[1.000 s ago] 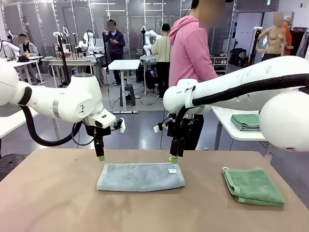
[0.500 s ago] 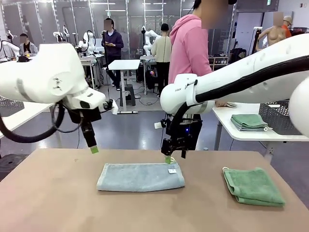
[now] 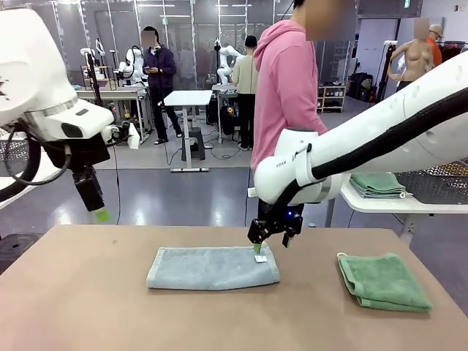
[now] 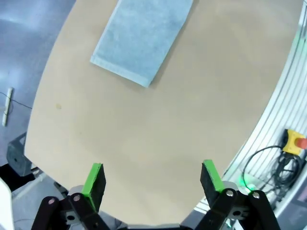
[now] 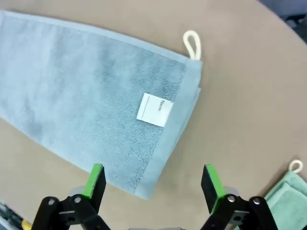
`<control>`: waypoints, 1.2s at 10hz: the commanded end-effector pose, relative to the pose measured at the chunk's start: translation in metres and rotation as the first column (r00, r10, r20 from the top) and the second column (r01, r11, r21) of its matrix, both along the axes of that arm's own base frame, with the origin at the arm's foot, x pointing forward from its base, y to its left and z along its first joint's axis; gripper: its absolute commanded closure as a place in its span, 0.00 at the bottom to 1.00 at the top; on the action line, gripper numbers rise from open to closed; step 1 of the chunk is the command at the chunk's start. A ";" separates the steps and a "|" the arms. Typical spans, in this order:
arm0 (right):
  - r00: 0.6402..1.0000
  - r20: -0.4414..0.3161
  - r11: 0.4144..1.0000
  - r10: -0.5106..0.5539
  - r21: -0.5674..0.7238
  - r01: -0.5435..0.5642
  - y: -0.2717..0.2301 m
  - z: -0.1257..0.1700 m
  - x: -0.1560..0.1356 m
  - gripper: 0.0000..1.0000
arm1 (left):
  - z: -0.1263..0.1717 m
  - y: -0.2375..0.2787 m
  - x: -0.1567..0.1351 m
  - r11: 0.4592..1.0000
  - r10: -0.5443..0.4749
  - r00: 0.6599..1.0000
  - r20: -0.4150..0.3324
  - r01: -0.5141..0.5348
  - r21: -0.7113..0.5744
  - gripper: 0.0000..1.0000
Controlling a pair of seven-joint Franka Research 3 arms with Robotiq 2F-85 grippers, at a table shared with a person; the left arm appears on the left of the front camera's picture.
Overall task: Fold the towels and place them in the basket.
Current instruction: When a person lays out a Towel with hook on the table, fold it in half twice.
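Observation:
A pale grey-blue towel [image 3: 213,267] lies folded in a long strip on the middle of the table, its white tag [image 5: 154,109] near its right end. A mint green towel [image 3: 383,281] lies folded at the table's right side. My right gripper [image 3: 257,248] hovers open just above the grey-blue towel's right end [image 5: 144,120], nothing between its fingers. My left gripper [image 3: 101,215] is open, raised above the table's far left edge, well away from the towel [image 4: 142,39]. The basket is on the white side table at the right.
A person in a pink hoodie [image 3: 287,80] stands at the far side of the table. A white side table [image 3: 380,201] at the right holds stacked green towels [image 3: 374,184]. The tan tabletop [image 3: 80,300] is bare at left and front.
My left gripper has lifted off the towel's left end and drawn back up to the left. The right gripper stayed at the towel's right end, at about the same height.

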State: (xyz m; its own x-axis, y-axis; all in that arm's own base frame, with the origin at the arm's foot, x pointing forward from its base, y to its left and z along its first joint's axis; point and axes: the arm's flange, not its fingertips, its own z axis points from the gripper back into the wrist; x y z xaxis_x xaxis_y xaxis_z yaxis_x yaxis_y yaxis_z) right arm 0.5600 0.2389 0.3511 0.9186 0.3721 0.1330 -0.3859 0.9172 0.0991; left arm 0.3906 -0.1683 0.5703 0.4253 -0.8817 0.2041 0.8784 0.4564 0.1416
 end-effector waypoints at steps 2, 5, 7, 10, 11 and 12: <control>0.995 0.062 0.997 -0.083 0.000 0.083 -0.014 -0.009 -0.016 0.00 | 0.022 0.014 -0.044 0.998 0.062 0.995 0.081 -0.059 -0.036 0.00; 0.993 0.022 0.993 -0.118 -0.001 0.118 -0.004 -0.026 -0.007 0.00 | 0.089 0.049 -0.121 0.979 0.134 0.968 0.214 -0.096 -0.180 0.00; 0.986 0.016 0.986 -0.164 -0.023 0.164 0.003 -0.030 -0.004 0.00 | 0.113 0.072 -0.155 0.950 0.183 0.952 0.245 -0.106 -0.295 0.00; 0.975 -0.004 0.975 -0.222 -0.034 0.221 0.002 -0.042 0.003 0.00 | 0.132 0.096 -0.183 0.883 0.384 0.882 0.273 -0.264 -0.387 0.00; 0.972 -0.010 0.972 -0.235 -0.032 0.235 0.000 -0.045 0.005 0.00 | 0.137 0.097 -0.187 0.880 0.393 0.877 0.276 -0.272 -0.389 0.00; 0.969 -0.012 0.969 -0.247 -0.029 0.247 -0.003 -0.050 0.006 0.00 | 0.139 0.100 -0.188 0.870 0.414 0.869 0.271 -0.290 -0.398 0.00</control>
